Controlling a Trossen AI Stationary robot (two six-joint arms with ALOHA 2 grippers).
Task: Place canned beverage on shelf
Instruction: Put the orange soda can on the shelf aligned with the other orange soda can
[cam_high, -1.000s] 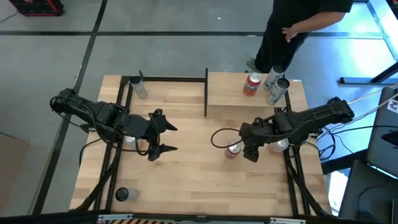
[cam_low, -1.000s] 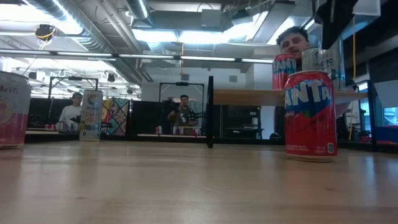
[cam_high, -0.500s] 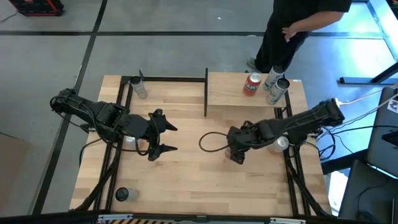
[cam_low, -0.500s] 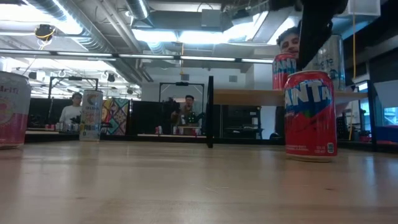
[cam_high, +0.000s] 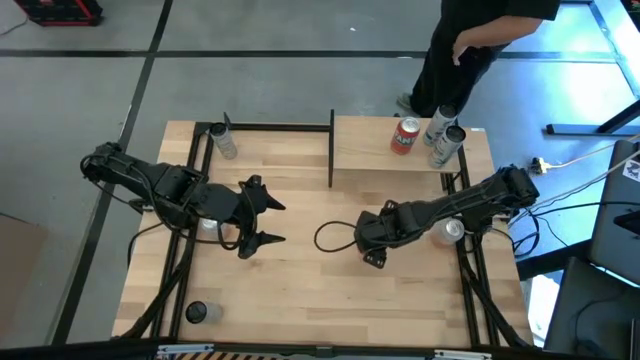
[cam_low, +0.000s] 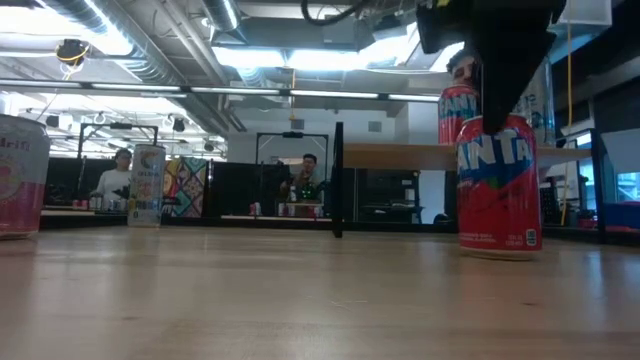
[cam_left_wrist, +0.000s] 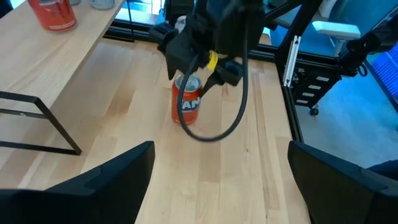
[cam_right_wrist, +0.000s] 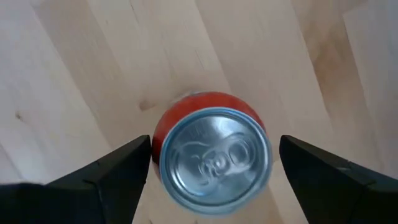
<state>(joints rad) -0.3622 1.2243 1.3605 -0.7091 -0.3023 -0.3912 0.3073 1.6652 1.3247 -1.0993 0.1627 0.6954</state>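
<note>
A red Fanta can (cam_low: 497, 185) stands upright on the tabletop right of centre; it also shows in the left wrist view (cam_left_wrist: 188, 102) and from above in the right wrist view (cam_right_wrist: 214, 158). My right gripper (cam_right_wrist: 215, 148) is open above it, pointing down, with one finger on either side of the can's top and a gap at each; in the high view my right gripper (cam_high: 372, 245) hides the can. The shelf (cam_high: 370, 160) stands at the far right. My left gripper (cam_high: 278, 222) is open and empty at the table's left half.
On the shelf stand a red can (cam_high: 405, 137) and two silver cans (cam_high: 447, 147). More cans (cam_high: 450, 232) stand at the far left (cam_high: 222, 142), the near left (cam_high: 203, 313) and under my right arm. A person (cam_high: 470, 50) stands beyond the far edge.
My right gripper has gone toward the table's left edge and down, from beside the red can to over its top, with a finger on either side. The can has stayed where it was.
</note>
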